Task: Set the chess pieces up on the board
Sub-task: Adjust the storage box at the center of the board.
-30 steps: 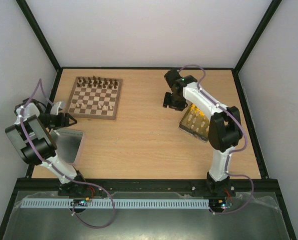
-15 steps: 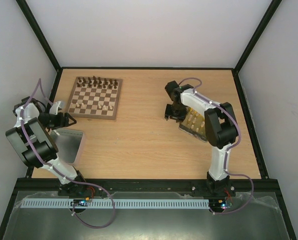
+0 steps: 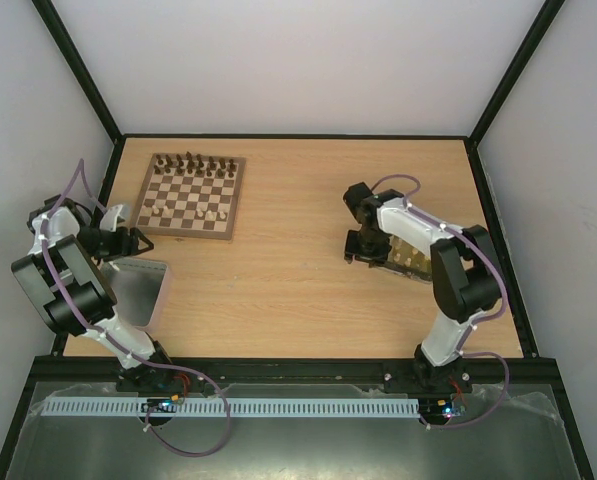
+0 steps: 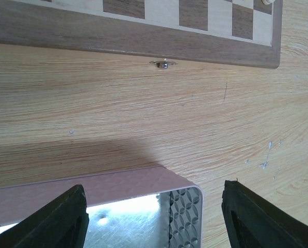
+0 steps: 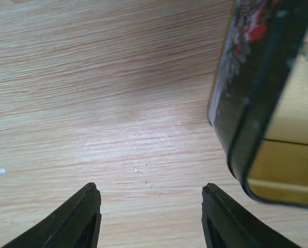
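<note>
The streaky pale-wood table [image 3: 278, 270] carries, at ten o'clock, the board [image 3: 190, 198] checked dark brown and cream inside a dark brown border, at three o'clock a yellow tray [image 5: 246, 93] with a black, red-flecked wall, and at eight o'clock a grey diamond-embossed lid [image 4: 184, 206].

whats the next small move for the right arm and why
Probably shift the right gripper sideways over the yellow tray and lower onto one cream piece. Its jaws stand open and empty above bare table just beside the tray's wall, and the board has near rows that look only partly filled.
</note>
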Robot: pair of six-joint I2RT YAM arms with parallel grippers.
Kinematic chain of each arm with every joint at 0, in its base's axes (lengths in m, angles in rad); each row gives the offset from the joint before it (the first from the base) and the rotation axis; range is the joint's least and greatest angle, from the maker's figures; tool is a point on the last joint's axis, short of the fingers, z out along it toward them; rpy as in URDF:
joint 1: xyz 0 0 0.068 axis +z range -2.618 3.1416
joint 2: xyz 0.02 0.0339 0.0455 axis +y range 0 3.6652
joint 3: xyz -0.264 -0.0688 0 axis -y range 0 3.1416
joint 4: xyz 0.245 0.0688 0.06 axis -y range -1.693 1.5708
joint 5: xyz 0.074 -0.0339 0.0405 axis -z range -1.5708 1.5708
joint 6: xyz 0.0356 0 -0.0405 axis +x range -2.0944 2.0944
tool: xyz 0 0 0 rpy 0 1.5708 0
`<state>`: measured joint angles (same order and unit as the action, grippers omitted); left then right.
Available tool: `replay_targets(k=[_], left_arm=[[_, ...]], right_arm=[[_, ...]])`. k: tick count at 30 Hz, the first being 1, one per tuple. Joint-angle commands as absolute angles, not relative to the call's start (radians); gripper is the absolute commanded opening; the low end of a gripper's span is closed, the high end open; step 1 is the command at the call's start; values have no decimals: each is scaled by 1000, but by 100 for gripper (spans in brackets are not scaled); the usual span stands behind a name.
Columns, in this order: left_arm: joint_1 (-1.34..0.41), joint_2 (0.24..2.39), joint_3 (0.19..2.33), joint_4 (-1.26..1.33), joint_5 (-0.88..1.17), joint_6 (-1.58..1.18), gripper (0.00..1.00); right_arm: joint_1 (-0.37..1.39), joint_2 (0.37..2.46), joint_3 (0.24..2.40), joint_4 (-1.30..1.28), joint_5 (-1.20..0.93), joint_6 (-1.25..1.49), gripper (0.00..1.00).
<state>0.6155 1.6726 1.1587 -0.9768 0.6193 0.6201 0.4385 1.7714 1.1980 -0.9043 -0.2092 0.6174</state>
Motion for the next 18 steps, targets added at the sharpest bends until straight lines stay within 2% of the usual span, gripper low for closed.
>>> replay_targets(k=[1,6,18], left_arm=[[614,1659,1143,-970,620,606,72],[608,1660,1154,-975,622,597,72],[601,1646,1157,-975,610,582,72]], right_arm=[[432,1701,1178,-960,-163,609,52],[430,1671,1217,-987,-184,608,52],[422,1695,1317,-1054,-73,582,52]])
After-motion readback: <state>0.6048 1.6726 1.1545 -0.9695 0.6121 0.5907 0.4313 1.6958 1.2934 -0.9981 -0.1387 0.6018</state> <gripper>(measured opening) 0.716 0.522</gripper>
